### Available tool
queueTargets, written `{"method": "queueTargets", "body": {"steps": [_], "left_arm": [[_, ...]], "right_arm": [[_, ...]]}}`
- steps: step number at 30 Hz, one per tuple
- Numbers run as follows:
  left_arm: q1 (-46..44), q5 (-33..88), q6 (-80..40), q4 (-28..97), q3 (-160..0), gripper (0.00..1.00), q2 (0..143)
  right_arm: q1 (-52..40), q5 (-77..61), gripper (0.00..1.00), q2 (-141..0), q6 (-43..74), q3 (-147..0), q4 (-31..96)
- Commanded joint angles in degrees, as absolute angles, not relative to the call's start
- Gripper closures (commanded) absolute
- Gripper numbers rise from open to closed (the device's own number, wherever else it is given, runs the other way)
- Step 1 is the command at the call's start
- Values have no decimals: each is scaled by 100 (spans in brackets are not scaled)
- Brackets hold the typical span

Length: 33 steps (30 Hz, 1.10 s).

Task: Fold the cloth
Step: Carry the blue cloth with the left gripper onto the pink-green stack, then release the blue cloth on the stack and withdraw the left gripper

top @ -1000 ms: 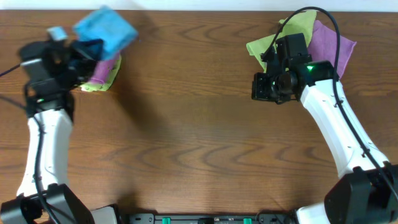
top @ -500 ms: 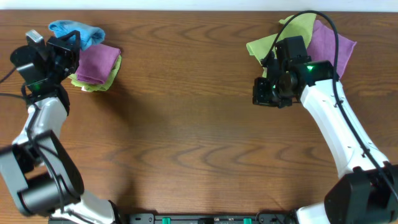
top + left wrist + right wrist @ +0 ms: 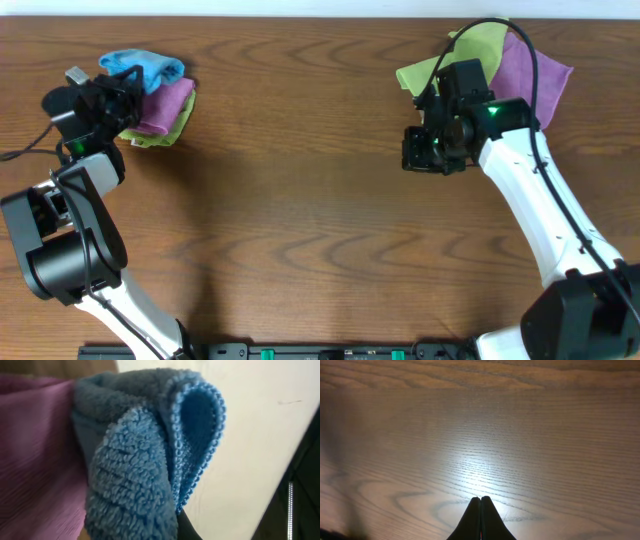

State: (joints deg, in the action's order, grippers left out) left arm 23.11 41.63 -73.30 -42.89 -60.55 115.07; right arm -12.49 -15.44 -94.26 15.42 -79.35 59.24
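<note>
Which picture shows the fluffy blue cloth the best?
The left wrist view: the blue cloth fills it, fuzzy loops and stitched edge clear, bunched beside the purple cloth. The overhead view shows it only as a small bundle far left on the table. The right wrist view shows just wood.

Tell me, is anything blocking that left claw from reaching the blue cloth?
Nothing visible. The left gripper is right at the cloth, which fills its wrist view, bunched against the purple cloth. Whether the jaws hold it cannot be told.
</note>
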Motion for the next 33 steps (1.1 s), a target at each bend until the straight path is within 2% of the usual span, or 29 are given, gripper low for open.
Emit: {"method": "queueTargets", "body": {"steps": [1,15,18,20,23,26,33], "left_arm": [[2327,4456,-7253,-4025,-6134,94,11552],[2941,5513,-6890,-3107,-6128,93,11526],[2950,5599,-6851,-3107,-6128,66,11526],[2950,5658,-6827,-3107,-6128,56,11526],[2950,5798,-6772,-3048,-6128,24,11526],[2976,5913,-6722,-2869,-6128,2,11526],[3157,6206,-6259,-1769,-6128,4,11483]], "right_arm": [[-1286,-1525,98,-9327,1476,-8003,5918],[-1527,-1522,98,-9327,1476,-8003,5865],[-1619,-1522,98,-9327,1483,-8003,5837],[-1658,-1522,98,-9327,1542,-8003,5813],[-1710,-1522,99,-9327,1584,-8003,5802],[-1758,-1522,98,-9327,1584,-8003,5804],[-1839,-1522,98,-9327,1584,-8003,5811]]}}
